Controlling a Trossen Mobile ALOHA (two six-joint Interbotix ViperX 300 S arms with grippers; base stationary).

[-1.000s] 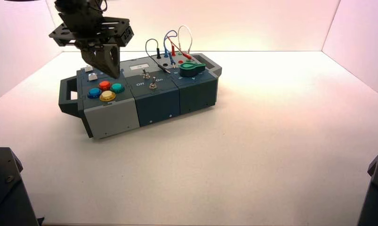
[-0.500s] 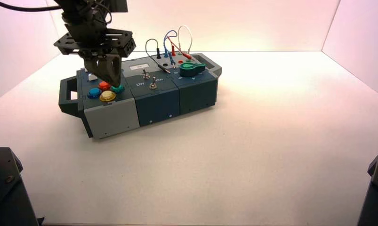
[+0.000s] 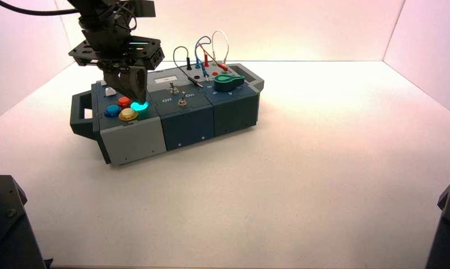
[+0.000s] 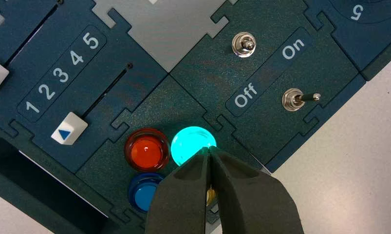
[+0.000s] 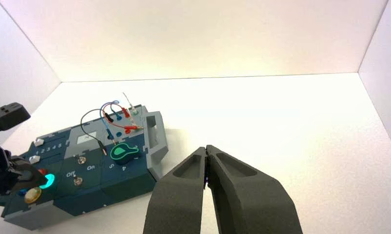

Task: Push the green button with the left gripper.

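Observation:
The green button [image 4: 191,144] glows bright teal on the box's left end, beside the red button [image 4: 146,150], above the blue one [image 4: 143,193]. My left gripper [image 4: 208,150] is shut, its joined tips resting on the green button's edge. In the high view the left gripper [image 3: 136,101] points straight down onto the lit green button [image 3: 139,106]. My right gripper [image 5: 206,149] is shut and empty, held well off to the right of the box. The lit button also shows in the right wrist view [image 5: 48,181].
The box [image 3: 189,120] stands turned on the white floor. Two sliders [image 4: 69,128] with numbers 1 to 5, two toggle switches [image 4: 293,99] marked Off and On, a yellow button [image 3: 128,114], a green teardrop knob [image 3: 228,82] and looped wires [image 3: 203,53] are on it.
The left gripper came down and slightly right onto the green button. The button has lit up bright teal. The right arm has not moved.

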